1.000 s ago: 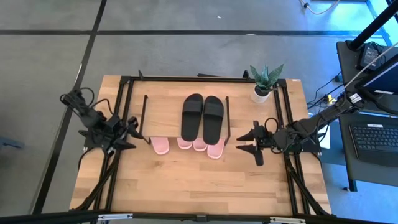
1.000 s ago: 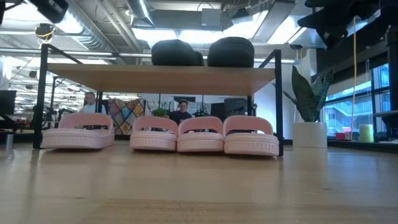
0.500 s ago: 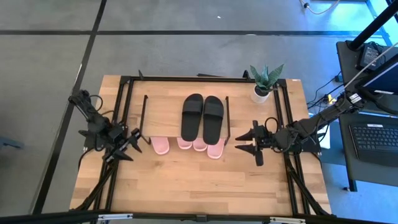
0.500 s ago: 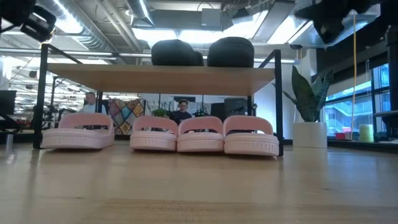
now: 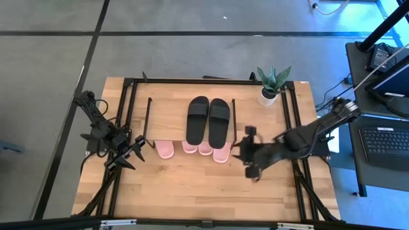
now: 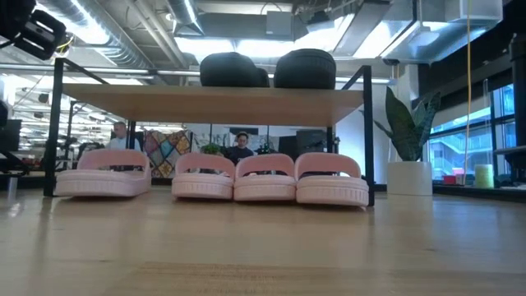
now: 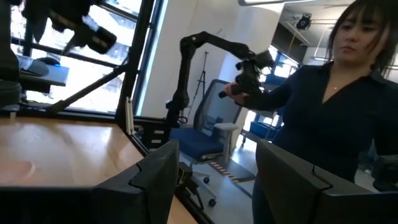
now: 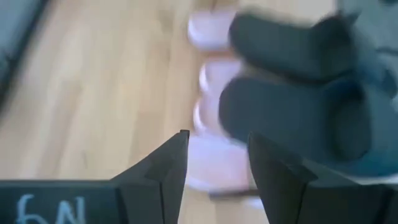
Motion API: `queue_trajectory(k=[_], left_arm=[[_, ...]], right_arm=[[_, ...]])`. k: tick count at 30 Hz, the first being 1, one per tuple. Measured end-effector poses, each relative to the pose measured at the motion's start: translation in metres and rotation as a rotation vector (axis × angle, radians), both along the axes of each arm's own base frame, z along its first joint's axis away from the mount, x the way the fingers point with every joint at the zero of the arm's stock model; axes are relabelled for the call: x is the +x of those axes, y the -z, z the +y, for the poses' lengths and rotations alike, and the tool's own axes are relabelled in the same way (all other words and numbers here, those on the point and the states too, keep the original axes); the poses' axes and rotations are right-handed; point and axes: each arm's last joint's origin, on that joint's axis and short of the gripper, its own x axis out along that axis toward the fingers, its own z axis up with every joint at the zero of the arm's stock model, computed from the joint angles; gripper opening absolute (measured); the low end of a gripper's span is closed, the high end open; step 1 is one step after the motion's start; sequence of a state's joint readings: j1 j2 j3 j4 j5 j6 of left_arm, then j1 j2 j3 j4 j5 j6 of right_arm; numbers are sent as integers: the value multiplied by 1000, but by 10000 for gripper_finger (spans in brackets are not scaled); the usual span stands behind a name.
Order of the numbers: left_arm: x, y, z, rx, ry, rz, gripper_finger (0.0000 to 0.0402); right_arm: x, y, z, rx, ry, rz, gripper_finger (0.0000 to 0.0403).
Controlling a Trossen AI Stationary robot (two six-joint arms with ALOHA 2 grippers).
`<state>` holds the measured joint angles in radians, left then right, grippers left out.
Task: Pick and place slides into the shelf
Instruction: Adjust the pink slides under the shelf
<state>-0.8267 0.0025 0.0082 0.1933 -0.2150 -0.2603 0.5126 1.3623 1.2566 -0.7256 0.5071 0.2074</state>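
The shelf (image 5: 167,114) stands mid-table, a light wood board on thin black legs. Two black slides (image 5: 208,120) lie side by side on its top. Several pink slides (image 6: 234,177) stand in a row on the table under it, their near ends (image 5: 206,151) poking out. My right gripper (image 5: 241,155) hovers open just right of the shelf's near right corner, tipped down toward the slides (image 8: 292,106). My left gripper (image 5: 135,152) stands open left of the shelf, with nothing between its fingers (image 7: 155,180).
A potted plant (image 5: 271,86) stands at the table's far right corner, beside the shelf's right legs (image 6: 367,140). Bare wood lies along the near side of the table (image 5: 192,191). In the left wrist view a person (image 7: 329,112) stands beyond the table.
My right gripper has shifted slightly toward the table's left, still just right of the shelf's near right corner. It has tipped downward and left the low view. My left gripper has sunk a little and drifted toward the near edge. The slides have not moved.
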Motion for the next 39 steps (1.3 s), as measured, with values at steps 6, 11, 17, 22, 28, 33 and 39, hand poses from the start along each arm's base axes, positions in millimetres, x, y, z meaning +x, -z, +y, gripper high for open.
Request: queue_trajectory(k=[6, 11, 17, 22, 28, 33, 39], left_arm=[[0, 1, 0, 4, -3, 5, 205], [1, 6, -1, 46, -4, 45, 205], [1, 7, -1, 52, -13, 51, 205], [1, 7, -1, 53, -13, 51, 205], [1, 8, -1, 59, -12, 57, 205], [1, 9, -1, 67, -12, 64, 205], [2, 11, 0, 80, -39, 80, 205]], right_arm=[[27, 20, 35, -94, -25, 199, 170], [42, 45, 56, -142, -58, 267, 170], [58, 87, 59, -84, 111, 338, 170], [70, 116, 60, -135, 119, 404, 170], [81, 144, 64, -179, 98, 440, 170], [86, 162, 63, -251, 152, 436, 170], [92, 175, 58, -357, 193, 416, 170]])
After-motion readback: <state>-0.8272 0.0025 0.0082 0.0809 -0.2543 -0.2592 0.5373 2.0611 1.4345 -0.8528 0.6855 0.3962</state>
